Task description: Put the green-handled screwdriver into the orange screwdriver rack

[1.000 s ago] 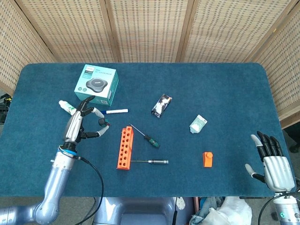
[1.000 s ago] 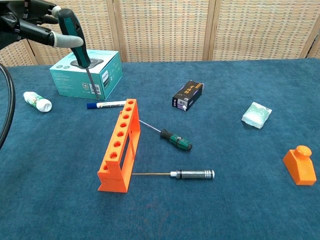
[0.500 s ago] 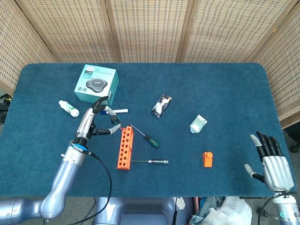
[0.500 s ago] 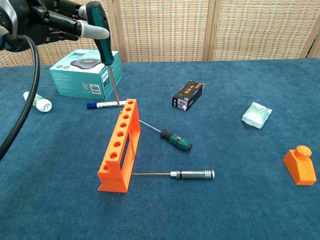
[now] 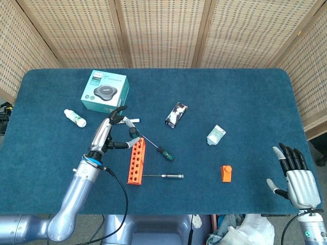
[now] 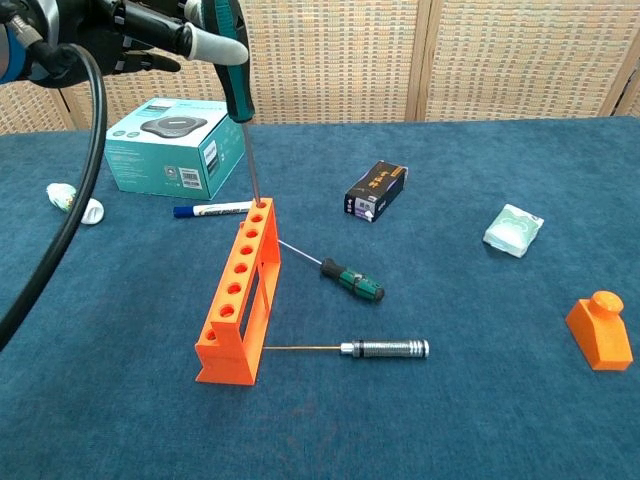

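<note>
The left hand (image 6: 150, 40) ran off the chest view's top edge, so only part of its grip showed. It held the green-handled screwdriver (image 6: 236, 60) nearly upright, thin metal shaft pointing down, tip at the far end hole of the orange screwdriver rack (image 6: 240, 290). The rack was a blocky plastic bar with a row of round holes, standing on blue felt-like table (image 5: 245, 102) cloth. The right hand (image 5: 299, 178) hung at the near right edge, fingers spread, holding nothing.

Green-handled screwdriver (image 6: 234, 55), orange rack (image 6: 238, 290), deep blue table (image 6: 450, 400), teal box (image 6: 170, 145).
</note>
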Controlling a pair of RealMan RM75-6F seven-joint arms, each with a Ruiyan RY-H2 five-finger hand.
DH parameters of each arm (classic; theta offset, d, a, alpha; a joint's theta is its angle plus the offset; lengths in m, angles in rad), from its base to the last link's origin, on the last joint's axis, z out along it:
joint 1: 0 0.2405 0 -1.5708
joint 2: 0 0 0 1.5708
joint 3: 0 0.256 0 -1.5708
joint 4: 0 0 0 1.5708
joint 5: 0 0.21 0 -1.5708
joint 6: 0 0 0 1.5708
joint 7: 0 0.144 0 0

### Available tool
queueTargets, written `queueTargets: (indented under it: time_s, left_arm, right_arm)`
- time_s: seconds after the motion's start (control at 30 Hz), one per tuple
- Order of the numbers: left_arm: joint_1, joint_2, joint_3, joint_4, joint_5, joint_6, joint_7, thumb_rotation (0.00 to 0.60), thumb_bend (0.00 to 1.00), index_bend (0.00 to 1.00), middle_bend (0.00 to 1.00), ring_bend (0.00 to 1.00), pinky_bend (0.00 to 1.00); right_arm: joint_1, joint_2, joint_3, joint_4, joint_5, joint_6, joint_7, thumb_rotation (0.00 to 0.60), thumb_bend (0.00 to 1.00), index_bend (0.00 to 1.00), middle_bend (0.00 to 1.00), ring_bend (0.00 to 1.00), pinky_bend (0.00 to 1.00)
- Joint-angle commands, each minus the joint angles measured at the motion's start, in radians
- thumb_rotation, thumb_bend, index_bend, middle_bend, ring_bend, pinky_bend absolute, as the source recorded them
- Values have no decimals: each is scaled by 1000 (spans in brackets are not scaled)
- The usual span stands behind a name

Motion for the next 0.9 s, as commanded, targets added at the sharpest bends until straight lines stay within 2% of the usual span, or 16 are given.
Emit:
queueTargets:
  time_s: [0.03,0.9]
  left_arm:
    - [-1,2,2,1,-2,2,-2,600,270,624,108,0,16]
    - [-25,-22,48,51,-24,-6,-13,600,271,624,108,0,15]
  right_arm:
    - [0,1,0,1,1,-1,2,600,232,3,0,0,0]
    - [0,2,0,2,1,0,9,600,233,3,0,0,0]
